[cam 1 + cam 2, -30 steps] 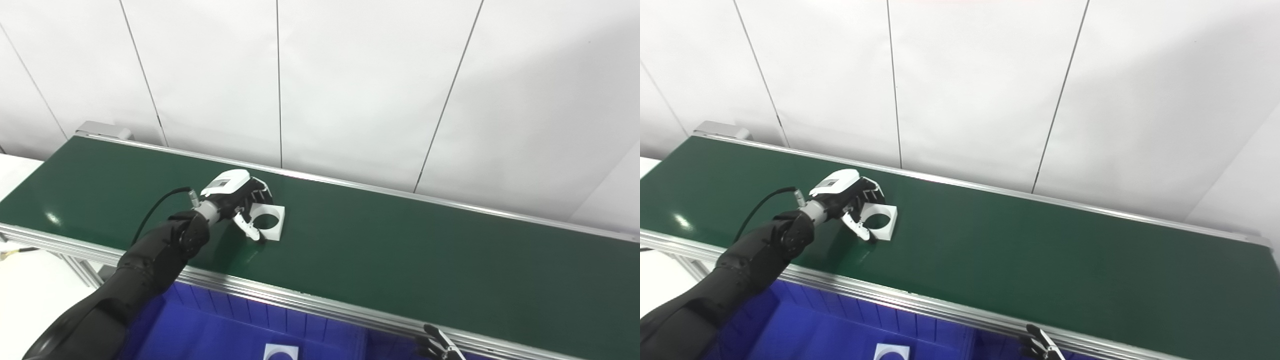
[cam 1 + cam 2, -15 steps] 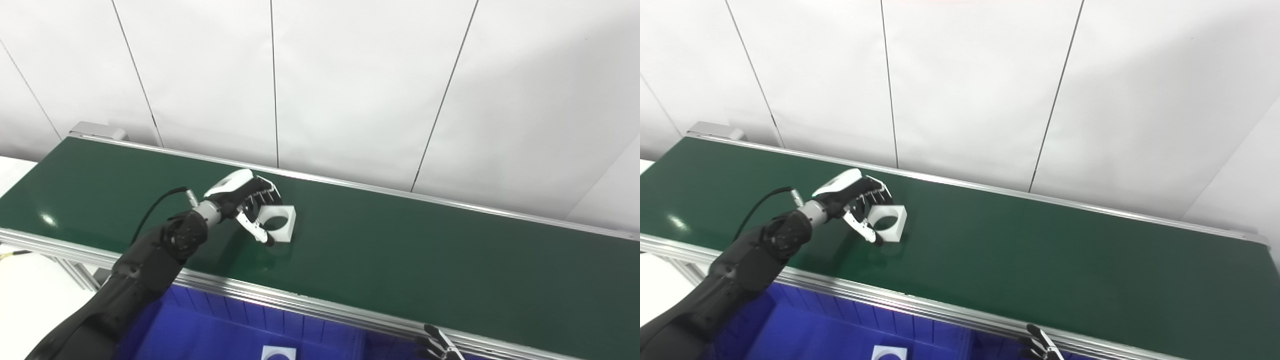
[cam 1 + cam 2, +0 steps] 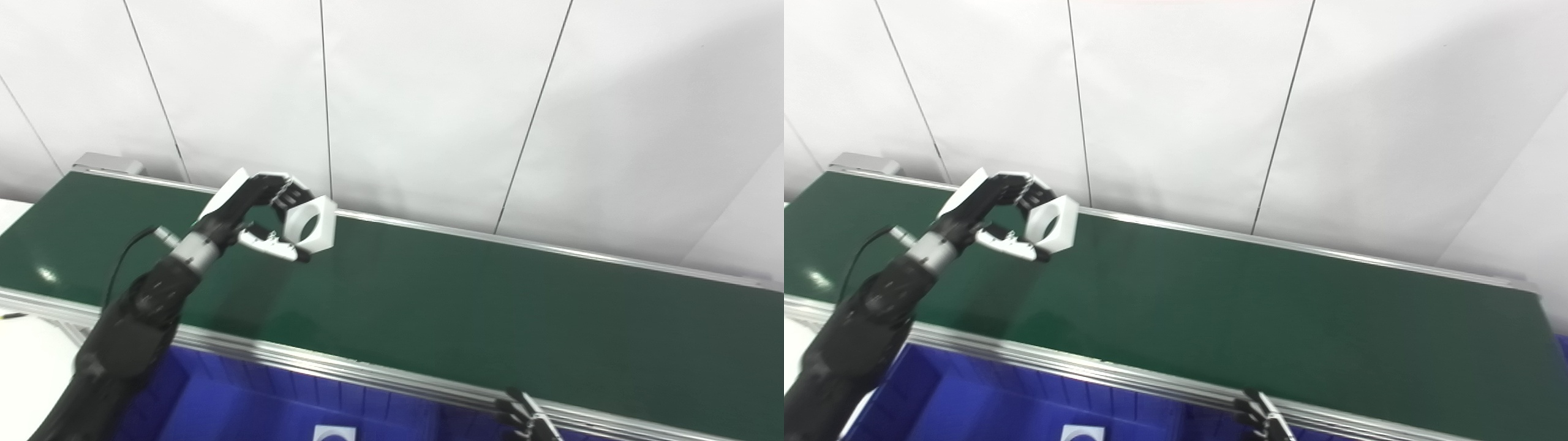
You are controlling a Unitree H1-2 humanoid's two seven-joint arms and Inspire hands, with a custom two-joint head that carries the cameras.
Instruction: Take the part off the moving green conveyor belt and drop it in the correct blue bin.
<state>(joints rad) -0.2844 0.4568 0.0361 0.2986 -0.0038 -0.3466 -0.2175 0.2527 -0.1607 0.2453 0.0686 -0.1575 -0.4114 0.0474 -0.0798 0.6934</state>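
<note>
My left hand (image 3: 257,211) is shut on a white block with a round hole (image 3: 311,224) and holds it tilted in the air, well above the green conveyor belt (image 3: 465,306). The same part shows in the right eye view (image 3: 1051,223) with the hand (image 3: 995,211). Only the fingertips of my right hand (image 3: 528,419) show at the bottom edge, below the belt's near rail; I cannot tell how they stand. A blue bin (image 3: 245,404) lies below the near rail and holds a white part with a round hole (image 3: 334,433).
The belt's aluminium near rail (image 3: 367,376) runs between the belt and the bin. A white panelled wall (image 3: 429,92) stands right behind the belt. A white surface (image 3: 24,343) lies at the lower left.
My left hand has closed on the white block and lifted it off the belt, tilting it up. The camera has shifted a little to the right.
</note>
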